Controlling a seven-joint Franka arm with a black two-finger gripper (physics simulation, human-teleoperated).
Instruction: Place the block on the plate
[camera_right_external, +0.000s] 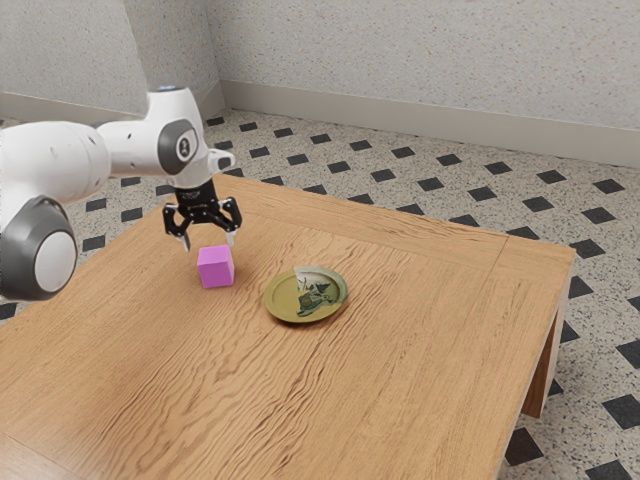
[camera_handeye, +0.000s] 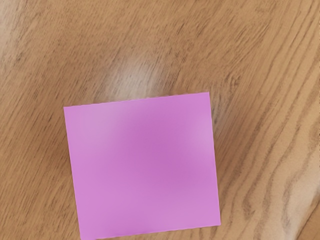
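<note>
Wood-grained worktop (camera_right_external: 430, 350); around it, speckled floor (camera_right_external: 590, 225) with black diamonds (camera_right_external: 609, 186); beyond it, pale flecked walls (camera_right_external: 420, 50) above a plain baseboard (camera_right_external: 400, 115).

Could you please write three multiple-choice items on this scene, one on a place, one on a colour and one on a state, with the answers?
1. Where is the block?
A) On the plate
B) On the floor
C) On the table, beside the plate

2. What colour is the block?
A) Pink-purple
B) Green
C) White

3. What is the state of the gripper?
A) Shut on the block
B) Open
C) Shut on the plate's rim

Answers:
1: C, as the exterior view shows bare wood between the block and the plate.
2: A, as both views show its faces in that colour.
3: B, as its two fingers stand apart in the exterior view with nothing clamped between them.
</note>
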